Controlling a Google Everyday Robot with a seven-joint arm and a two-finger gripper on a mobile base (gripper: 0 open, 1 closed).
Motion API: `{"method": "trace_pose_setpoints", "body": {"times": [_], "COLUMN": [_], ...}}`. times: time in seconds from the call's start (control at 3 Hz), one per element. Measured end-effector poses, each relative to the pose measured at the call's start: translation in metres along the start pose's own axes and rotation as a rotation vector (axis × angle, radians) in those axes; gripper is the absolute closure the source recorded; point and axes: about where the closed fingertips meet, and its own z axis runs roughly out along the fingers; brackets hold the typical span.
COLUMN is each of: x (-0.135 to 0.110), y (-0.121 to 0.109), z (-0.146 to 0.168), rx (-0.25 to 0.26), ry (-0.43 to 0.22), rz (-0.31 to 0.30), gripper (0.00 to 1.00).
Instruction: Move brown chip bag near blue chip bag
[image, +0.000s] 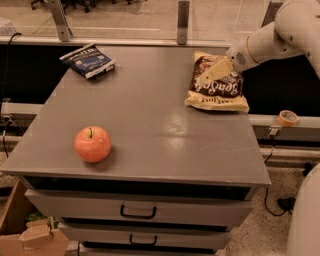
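Note:
The brown chip bag (220, 92), dark brown and cream with white script, lies flat at the far right of the grey table top (150, 120). The blue chip bag (89, 61) lies flat at the far left corner, well apart from it. My gripper (212, 74) comes in from the upper right on a white arm and sits over the upper left part of the brown bag, hiding some of it. Whether it touches the bag does not show.
A red apple (92, 144) stands at the front left of the table. Drawers (137, 212) are under the top. A roll of tape (287, 118) sits on the ledge to the right. A cardboard box (30, 240) is on the floor at lower left.

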Motion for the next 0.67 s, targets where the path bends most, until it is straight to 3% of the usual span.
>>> {"method": "trace_pose_setpoints", "body": {"times": [0.33, 0.67], "x": [0.0057, 0.0008], "y": [-0.0061, -0.0018], "z": [0.006, 0.0026], "rx": [-0.013, -0.034], "ry": [-0.019, -0.044], "rz": [0.026, 0.006], "gripper": [0.18, 0.42]}}
